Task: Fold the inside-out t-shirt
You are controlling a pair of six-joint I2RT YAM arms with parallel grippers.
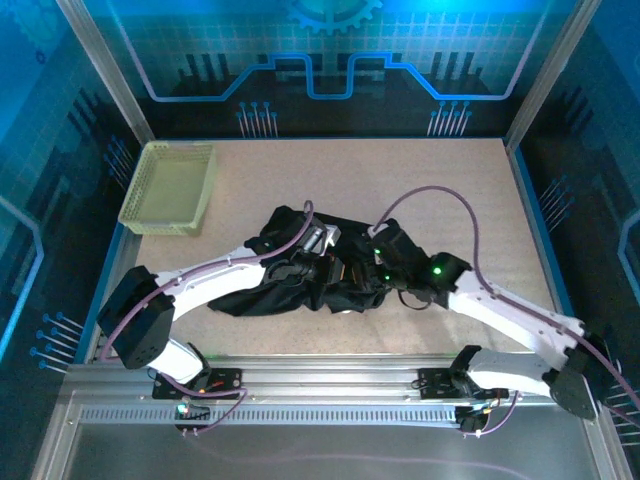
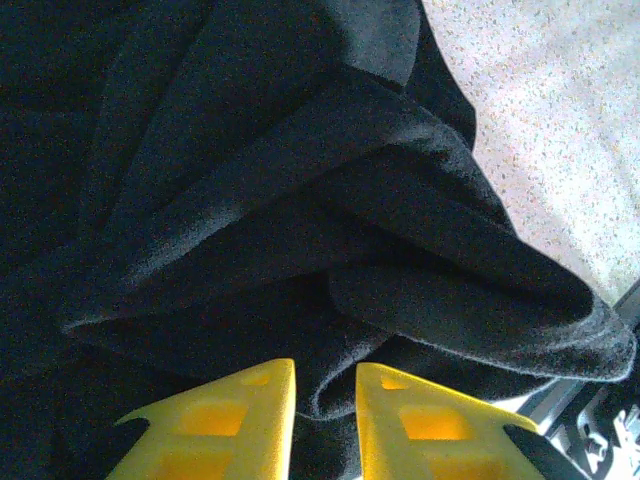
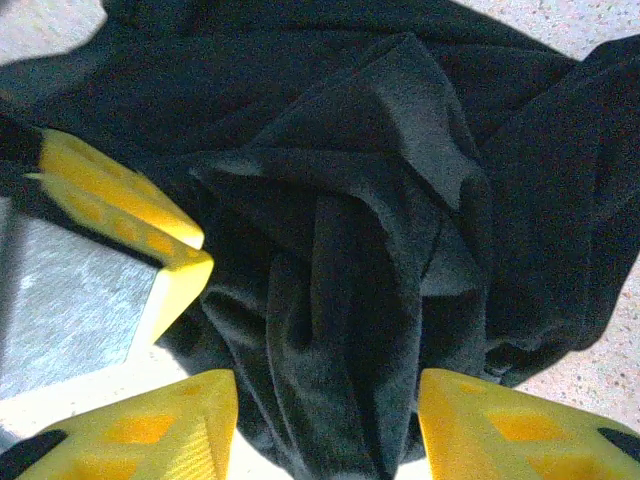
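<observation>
My left gripper (image 2: 325,378) has its jaws slightly parted, with a fold of the inside-out t-shirt (image 2: 300,200) lying in the gap. My right gripper (image 3: 322,395) stands wide and released, crumpled cloth between its fingers. The black shirt is bunched in the middle of the table (image 1: 440,180) under both wrists. The pale mesh basket (image 1: 170,187) sits at the far left corner, well apart.
</observation>
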